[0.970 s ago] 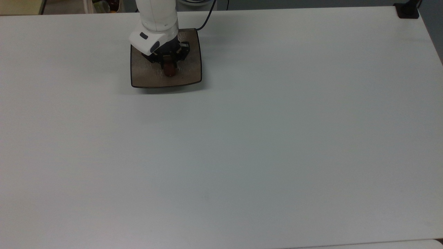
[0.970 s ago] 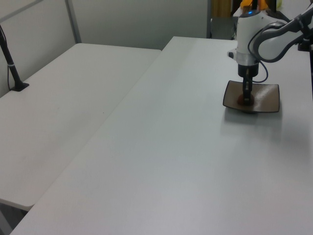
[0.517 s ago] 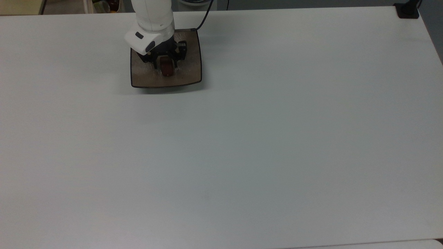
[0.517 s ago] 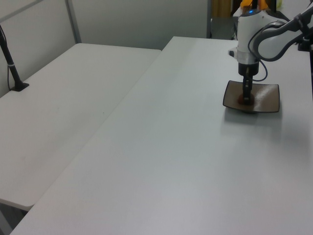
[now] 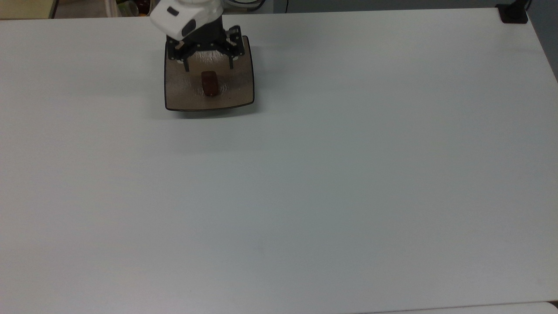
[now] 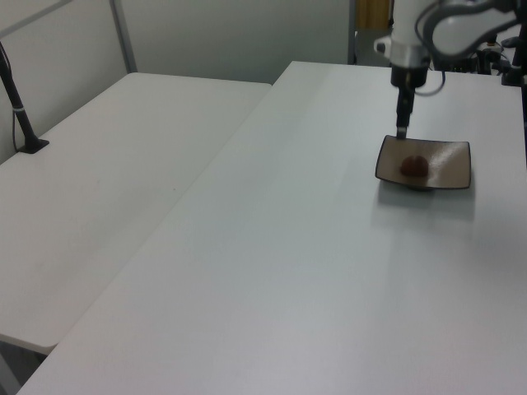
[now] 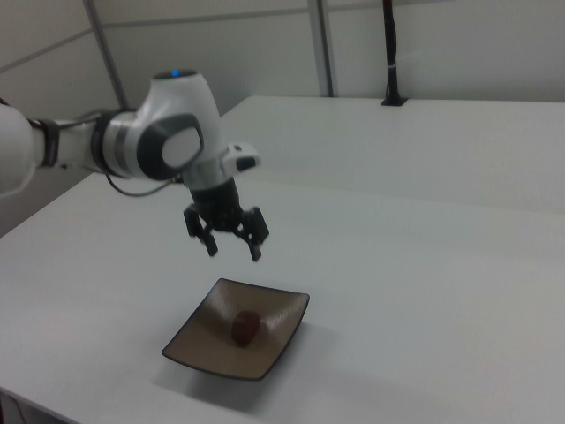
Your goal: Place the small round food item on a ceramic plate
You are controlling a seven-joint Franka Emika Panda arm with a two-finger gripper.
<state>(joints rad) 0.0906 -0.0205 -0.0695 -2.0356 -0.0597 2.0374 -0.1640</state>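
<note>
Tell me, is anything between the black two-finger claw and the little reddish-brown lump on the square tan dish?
Nothing: the right view shows bare air between the open gripper and the lump on the dish.

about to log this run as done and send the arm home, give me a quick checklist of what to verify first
1. Small round food item lies inside the ceramic plate: ok, near the middle in the top view and the right view.
2. Claw has let go: ok, fingers spread with nothing between them.
3. Claw is clear of the food: ok, the right view shows it well above the plate.
4. Plate sits flat on the white table: ok, fully on the surface, no edge overhanging.
5. Food item is at rest and not rolling: cannot tell from one moment.
6. Path upward is free: ok, nothing around the claw in the right view.
</note>
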